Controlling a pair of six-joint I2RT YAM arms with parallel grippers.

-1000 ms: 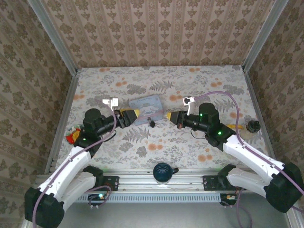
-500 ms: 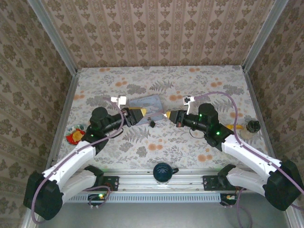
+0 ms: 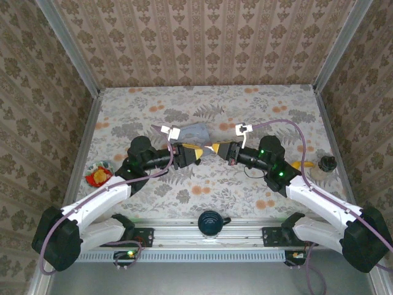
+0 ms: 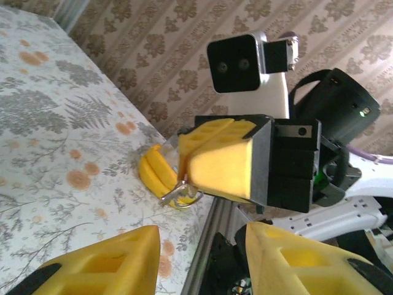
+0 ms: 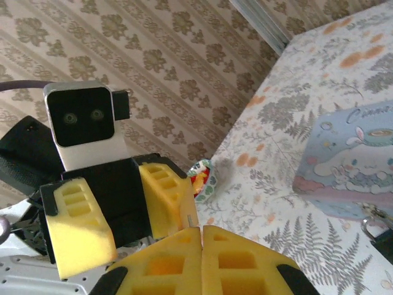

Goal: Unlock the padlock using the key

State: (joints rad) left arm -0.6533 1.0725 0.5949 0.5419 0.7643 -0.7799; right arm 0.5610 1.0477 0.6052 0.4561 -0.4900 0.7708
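On left wrist: key (image 4: 178, 193) at right hand (image 4: 184, 158) | right wrist: padlock (image 5: 382, 238), tin (image 5: 350, 166)

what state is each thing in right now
left gripper: open, empty
right gripper: shut on key
key: pinched at the fingertips, ring hanging
tin: lid on, lying flat
padlock: lying by tin, untouched; locked or not, can't tell
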